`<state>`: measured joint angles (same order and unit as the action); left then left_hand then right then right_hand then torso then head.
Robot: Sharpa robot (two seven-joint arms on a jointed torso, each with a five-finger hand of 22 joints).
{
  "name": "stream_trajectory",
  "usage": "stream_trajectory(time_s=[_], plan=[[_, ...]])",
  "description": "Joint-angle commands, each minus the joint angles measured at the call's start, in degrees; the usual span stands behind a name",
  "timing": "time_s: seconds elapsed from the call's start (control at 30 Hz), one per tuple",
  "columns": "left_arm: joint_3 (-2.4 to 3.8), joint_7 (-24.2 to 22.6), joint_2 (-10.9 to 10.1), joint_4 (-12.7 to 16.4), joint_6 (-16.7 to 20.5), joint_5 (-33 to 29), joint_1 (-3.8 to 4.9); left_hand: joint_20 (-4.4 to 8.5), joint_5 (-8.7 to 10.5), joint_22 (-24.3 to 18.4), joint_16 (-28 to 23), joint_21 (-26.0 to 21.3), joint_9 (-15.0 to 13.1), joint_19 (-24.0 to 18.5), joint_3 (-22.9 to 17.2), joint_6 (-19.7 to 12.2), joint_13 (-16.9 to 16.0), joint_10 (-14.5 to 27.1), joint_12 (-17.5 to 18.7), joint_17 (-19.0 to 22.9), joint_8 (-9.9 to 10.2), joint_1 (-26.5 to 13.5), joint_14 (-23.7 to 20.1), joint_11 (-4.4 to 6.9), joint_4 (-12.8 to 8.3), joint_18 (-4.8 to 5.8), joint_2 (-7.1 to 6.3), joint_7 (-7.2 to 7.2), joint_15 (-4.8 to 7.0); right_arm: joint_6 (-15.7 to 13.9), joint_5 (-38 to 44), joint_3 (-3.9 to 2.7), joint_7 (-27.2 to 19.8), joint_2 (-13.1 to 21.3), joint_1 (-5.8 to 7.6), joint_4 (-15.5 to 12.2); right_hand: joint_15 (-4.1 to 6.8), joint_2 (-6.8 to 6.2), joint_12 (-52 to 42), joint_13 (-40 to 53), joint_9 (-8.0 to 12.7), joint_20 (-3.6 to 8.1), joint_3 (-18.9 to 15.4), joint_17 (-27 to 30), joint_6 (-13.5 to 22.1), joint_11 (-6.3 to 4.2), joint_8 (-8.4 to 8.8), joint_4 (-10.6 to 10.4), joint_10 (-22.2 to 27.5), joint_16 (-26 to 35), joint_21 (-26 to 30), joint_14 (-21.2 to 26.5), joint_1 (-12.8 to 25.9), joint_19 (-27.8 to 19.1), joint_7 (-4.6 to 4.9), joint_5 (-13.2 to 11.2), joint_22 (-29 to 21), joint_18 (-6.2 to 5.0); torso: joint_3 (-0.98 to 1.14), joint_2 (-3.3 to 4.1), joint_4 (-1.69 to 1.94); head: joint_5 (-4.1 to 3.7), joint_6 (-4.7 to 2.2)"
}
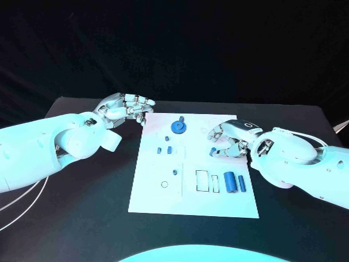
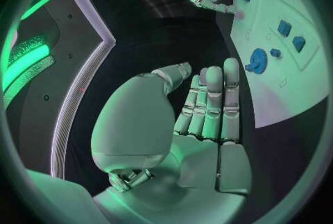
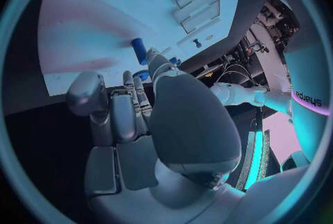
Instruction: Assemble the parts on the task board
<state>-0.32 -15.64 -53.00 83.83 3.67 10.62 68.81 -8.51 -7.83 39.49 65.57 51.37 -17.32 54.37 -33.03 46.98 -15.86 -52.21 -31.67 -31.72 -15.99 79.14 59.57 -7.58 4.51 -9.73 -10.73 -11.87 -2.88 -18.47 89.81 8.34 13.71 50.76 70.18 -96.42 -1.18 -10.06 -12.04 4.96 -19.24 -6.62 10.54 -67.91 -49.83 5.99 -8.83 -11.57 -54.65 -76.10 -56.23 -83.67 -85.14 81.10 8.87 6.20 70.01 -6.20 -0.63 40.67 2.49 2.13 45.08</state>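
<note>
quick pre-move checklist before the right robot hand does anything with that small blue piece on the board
1. Right robot hand over the task board, at the small blue part: ok.
2. Part actually gripped: cannot tell, the fingers hide the contact.
3. Left robot hand off the board's far left corner, holding nothing, fingers together: ok.
4. Blue gear seated on the board, apart from both hands: ok.
5. Large blue cylinder lying near the rectangular slots, not yet inserted: not ok.
</note>
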Motion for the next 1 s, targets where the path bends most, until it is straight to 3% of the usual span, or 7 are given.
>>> stream_trajectory(time_s=[0.03, 0.2, 0.6, 1.0], plan=[[0.04, 0.1, 0.1, 0.1, -0.8, -0.1, 0.04, -0.21, -0.07, -0.1, 0.4, -0.3, 0.1, 0.0, 0.0, -0.2, 0.1, 0.4, -0.4, -0.1, -0.3, 0.1, 0.0, 0.07, -0.2, -0.86, 0.04, 0.08, -0.4, 3.3, 0.9, 0.0, 0.0, -0.2, -0.08, 0.2, 0.3, 0.22, -0.6, -0.1, -0.1, 0.21, 0.4, -0.2, -0.5, -0.13, 0.12, -0.4, -0.9, -0.4, -0.4, -0.4, -0.4, 0.5, 0.17, 0.1, 0.2, 0.0, -0.05, -0.03, 0.04, 0.06, 0.09], [0.04, 0.2, 0.0, 0.1, -0.8, -0.1, 0.04, -0.21, -0.07, -0.1, 0.4, -0.3, 0.1, 0.0, 0.0, -0.2, 0.1, 0.4, -0.4, -0.1, -0.3, 0.1, 0.0, 0.07, -0.2, -0.86, 0.04, 0.08, -0.4, 2.9, 1.1, 0.01, 0.2, -0.4, -0.13, 0.5, 0.9, 0.63, -1.7, -0.4, 0.0, 0.83, 3.5, -1.6, -2.0, -0.74, 0.0, -0.9, -4.4, -1.5, -3.1, -1.4, -0.9, 1.8, 0.08, 0.1, 1.8, 0.51, -0.04, -0.04, -0.01, 0.07, 0.07], [0.04, 0.3, -0.1, 0.1, -0.8, -0.1, 0.04, -0.2, -0.09, -0.1, 0.4, -0.3, 0.0, 0.1, 0.0, -0.2, 0.1, 0.4, -0.4, -0.1, -0.3, 0.2, 0.0, 0.08, -0.3, -0.87, 0.1, 0.07, -0.38, 2.9, 1.2, 0.05, 0.0, -1.1, -0.51, 0.7, 1.51, -1.63, 0.9, -1.0, -0.2, 1.48, 13.5, -2.8, -6.7, -1.4, -0.82, -2.1, -11.4, -2.5, -6.9, -2.3, 0.2, 3.2, -0.4, 0.0, 4.3, 1.24, 0.06, -0.01, -0.09, 0.04, 0.22], [0.04, 0.4, -0.1, 0.1, -0.8, -0.1, 0.04, -0.19, -0.09, -0.1, 0.4, -0.3, 0.0, 0.1, 0.0, -0.2, 0.1, 0.4, -0.4, -0.1, -0.3, 0.2, 0.0, 0.07, -0.3, -0.87, 0.15, 0.06, -0.38, 3.7, 1.5, 0.07, 0.4, -1.4, -0.74, 1.3, 1.81, -1.99, 2.0, -0.9, -0.5, 1.77, 16.4, -3.2, -7.9, -1.76, -1.17, -1.4, -13.2, -2.7, -7.9, -2.4, 0.9, 3.5, -0.7, -0.1, 5.0, 1.41, 0.02, -0.03, -0.06, -0.14, 0.33]])
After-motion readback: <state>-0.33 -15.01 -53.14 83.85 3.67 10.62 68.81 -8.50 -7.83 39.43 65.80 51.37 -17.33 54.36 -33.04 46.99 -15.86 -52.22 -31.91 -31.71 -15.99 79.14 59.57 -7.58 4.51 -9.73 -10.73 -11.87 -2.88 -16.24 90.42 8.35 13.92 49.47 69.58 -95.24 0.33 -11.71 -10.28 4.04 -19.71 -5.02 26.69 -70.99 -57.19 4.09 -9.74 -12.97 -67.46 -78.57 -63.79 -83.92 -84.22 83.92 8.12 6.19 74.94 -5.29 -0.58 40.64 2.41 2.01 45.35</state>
